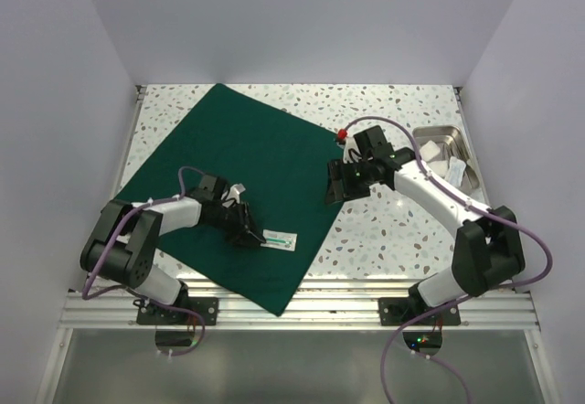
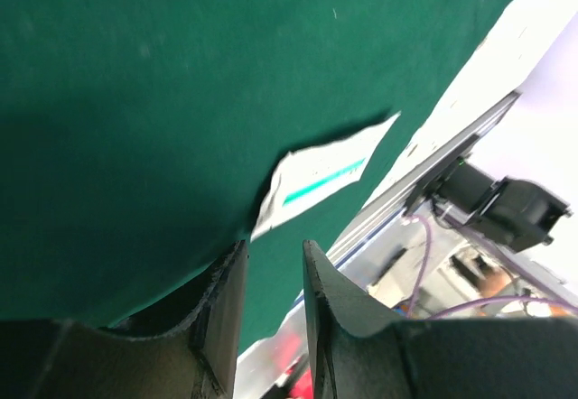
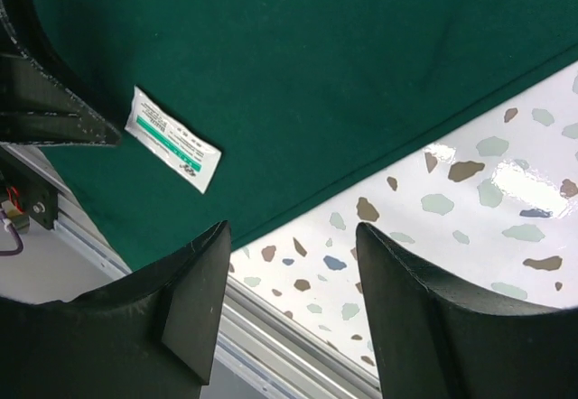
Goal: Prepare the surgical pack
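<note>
Top external: one surgical pack (image 1: 238,162), one packet (image 1: 281,239), one tray (image 1: 437,136); left gripper (image 1: 254,238) and right gripper (image 1: 335,192) parted, empty.

Surgical pack (image 1: 247,162): dark green matte drape, spread flat, turned diamond-wise, on table (image 1: 402,239) left half.

The drape (image 1: 247,166) is matt dark green cloth, smooth, with no sheen. At four o'clock on it lies a white packet (image 1: 280,239), paper-like and faintly glossy. The table (image 1: 393,239) is glossy speckled stone. At two o'clock the tray (image 1: 437,137) is shiny metal. The right gripper (image 3: 291,232) has matt black plastic fingers (image 3: 194,300).
</note>
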Controlling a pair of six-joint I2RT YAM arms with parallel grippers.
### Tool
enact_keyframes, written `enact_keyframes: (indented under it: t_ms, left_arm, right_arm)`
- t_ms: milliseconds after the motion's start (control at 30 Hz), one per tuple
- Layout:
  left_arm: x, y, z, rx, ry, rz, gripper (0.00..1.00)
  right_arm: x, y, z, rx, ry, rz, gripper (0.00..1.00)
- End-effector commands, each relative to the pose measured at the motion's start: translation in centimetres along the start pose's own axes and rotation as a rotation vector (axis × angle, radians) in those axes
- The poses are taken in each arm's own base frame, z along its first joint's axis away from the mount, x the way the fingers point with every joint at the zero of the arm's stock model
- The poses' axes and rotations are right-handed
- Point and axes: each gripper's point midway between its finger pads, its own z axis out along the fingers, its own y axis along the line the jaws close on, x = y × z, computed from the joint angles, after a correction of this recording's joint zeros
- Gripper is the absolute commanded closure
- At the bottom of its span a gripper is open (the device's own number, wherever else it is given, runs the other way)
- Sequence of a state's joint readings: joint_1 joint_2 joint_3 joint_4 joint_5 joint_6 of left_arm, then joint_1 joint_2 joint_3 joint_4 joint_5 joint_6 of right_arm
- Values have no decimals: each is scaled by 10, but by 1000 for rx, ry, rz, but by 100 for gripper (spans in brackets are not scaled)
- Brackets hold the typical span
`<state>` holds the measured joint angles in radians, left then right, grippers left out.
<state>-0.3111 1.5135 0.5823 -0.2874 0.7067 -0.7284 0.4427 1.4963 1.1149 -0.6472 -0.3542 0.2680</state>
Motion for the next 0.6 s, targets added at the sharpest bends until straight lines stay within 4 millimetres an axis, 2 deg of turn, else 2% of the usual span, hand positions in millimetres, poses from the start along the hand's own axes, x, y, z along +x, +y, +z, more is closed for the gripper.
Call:
enact_keyframes:
  t_ms: [0, 267, 567]
  left_arm:
    - [-11, -18, 8, 87, -17, -29, 65]
    - [-6, -14, 7, 47, -14, -62, 65]
    - [7, -2, 9, 21, 23, -88, 63]
  right_arm:
    - [-6, 11, -11, -50, -55, -40, 38]
    - [5, 9, -14, -53, -50, -55, 38]
    - [5, 10, -11, -66, -48, -58, 39]
